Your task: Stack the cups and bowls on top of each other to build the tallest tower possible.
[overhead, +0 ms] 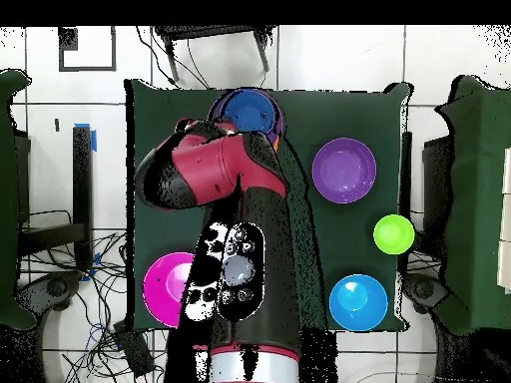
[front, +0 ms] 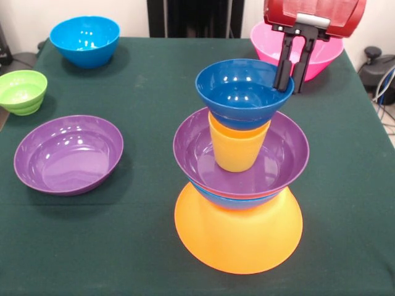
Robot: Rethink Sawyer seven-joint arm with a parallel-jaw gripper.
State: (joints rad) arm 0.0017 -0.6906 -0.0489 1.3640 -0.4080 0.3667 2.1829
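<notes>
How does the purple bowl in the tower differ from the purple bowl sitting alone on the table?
The purple bowl in the tower sits raised on the stack, while the loose purple bowl rests directly on the green tablecloth. The tower's bowl holds an orange cup carrying a dark blue bowl; the loose one is empty. Both are shallow, glossy, purple and upright.

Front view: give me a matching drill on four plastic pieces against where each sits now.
Things:
1. orange plastic cup
2. dark blue plastic bowl
3. large pink plastic bowl
4. small green plastic bowl

Places:
A. at the table's left edge
B. top of the tower
C. inside the stacked purple bowl
D. behind the gripper

Pairs: 1-C, 2-B, 3-D, 4-A
</notes>
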